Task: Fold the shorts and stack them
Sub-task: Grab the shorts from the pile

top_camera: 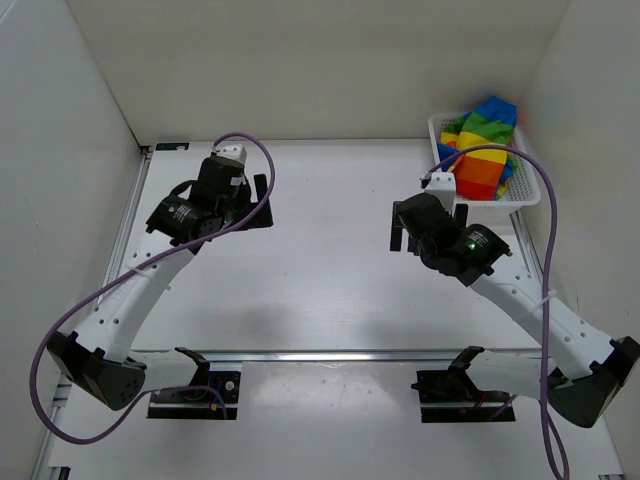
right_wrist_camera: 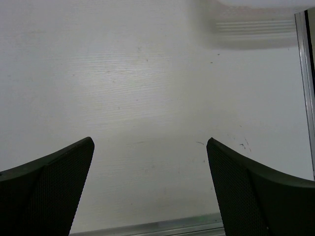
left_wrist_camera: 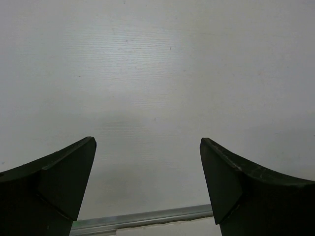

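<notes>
The rainbow-striped shorts (top_camera: 483, 148) lie bunched in the white mesh basket (top_camera: 528, 192) at the table's far right corner, partly rising above its rim. My right gripper (top_camera: 430, 218) is open and empty over bare table just near-left of the basket. In the right wrist view the right gripper (right_wrist_camera: 150, 147) shows wide-apart jaws with only the table between them. My left gripper (top_camera: 224, 200) is open and empty over the far left of the table. The left wrist view shows the left gripper (left_wrist_camera: 147, 147) over bare table. The shorts show in neither wrist view.
White walls close in the table at the back and both sides. A metal rail (top_camera: 340, 354) runs across the near edge in front of the arm bases. Purple cables (top_camera: 552, 250) loop from each arm. The basket's shadow (right_wrist_camera: 251, 29) shows at the top of the right wrist view.
</notes>
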You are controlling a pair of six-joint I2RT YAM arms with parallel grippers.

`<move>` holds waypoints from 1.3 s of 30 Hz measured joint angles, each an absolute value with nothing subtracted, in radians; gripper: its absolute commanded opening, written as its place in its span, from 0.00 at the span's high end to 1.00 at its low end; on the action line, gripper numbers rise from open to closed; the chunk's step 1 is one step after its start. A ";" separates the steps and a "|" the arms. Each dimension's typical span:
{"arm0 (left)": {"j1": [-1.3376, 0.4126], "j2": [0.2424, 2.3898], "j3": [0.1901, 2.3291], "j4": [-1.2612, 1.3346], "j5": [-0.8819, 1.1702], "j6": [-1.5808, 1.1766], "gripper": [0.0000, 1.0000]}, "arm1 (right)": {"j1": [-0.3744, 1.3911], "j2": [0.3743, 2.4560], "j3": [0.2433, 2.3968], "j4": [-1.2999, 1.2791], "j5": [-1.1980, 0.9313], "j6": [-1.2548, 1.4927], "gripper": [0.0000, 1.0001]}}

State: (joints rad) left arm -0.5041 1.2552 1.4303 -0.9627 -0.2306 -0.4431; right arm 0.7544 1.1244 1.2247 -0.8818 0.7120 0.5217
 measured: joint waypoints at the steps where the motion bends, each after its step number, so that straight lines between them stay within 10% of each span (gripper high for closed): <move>1: -0.504 1.255 1.427 -0.962 -0.220 -0.442 0.01 | 0.754 1.124 1.216 -0.882 0.712 0.522 0.00; 15: -0.597 1.212 1.378 -0.908 -0.223 -0.430 0.01 | 0.724 1.124 1.197 -0.887 0.720 0.536 0.00; 22: -0.637 1.187 1.354 -0.904 -0.297 -0.438 0.01 | 0.309 1.257 1.369 -0.827 0.558 0.427 0.16; 27: -0.637 1.215 1.355 -0.902 -0.309 -0.446 0.01 | 0.010 1.528 1.638 -0.777 0.338 0.408 0.01; 39: -0.644 1.417 1.391 -0.905 -0.299 -0.461 0.01 | -0.151 2.429 2.412 -0.767 0.041 0.415 0.01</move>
State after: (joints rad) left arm -0.6441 1.4170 1.3907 -0.9051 -0.2993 -0.4614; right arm -0.1509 2.4287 2.4123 -0.7670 0.0406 0.4152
